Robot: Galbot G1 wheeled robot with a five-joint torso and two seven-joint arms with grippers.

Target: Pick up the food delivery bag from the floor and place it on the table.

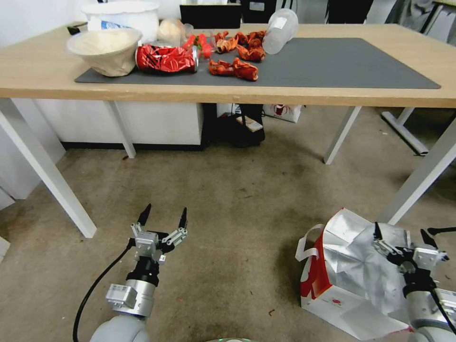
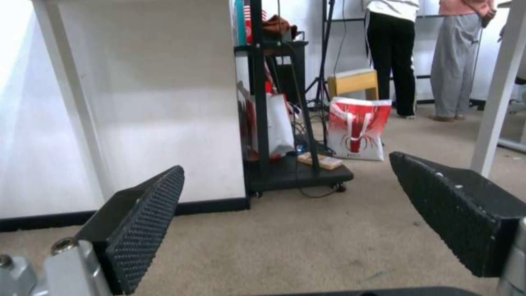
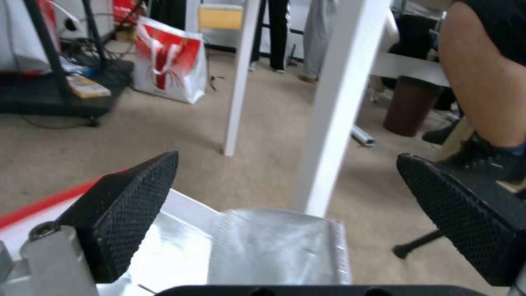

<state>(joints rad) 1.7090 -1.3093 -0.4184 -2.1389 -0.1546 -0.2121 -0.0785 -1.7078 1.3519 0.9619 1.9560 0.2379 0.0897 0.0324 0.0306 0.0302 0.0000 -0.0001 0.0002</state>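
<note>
Right end effector spread wide, black textured fingers apart, hovering just above food delivery bag. Silver foil lining crumpled, red edge at one side. White desk leg just behind bag on beige carpet. Second red-and-white bag farther off beside black cart.

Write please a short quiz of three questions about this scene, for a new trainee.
1. True or false: the bag stands on the table.
2. Which gripper is above the bag? A) left B) right
3. Fill in: both grippers' fingers are ____.

Key: 1 false, it is on the floor. 2 B. 3 open.
</note>
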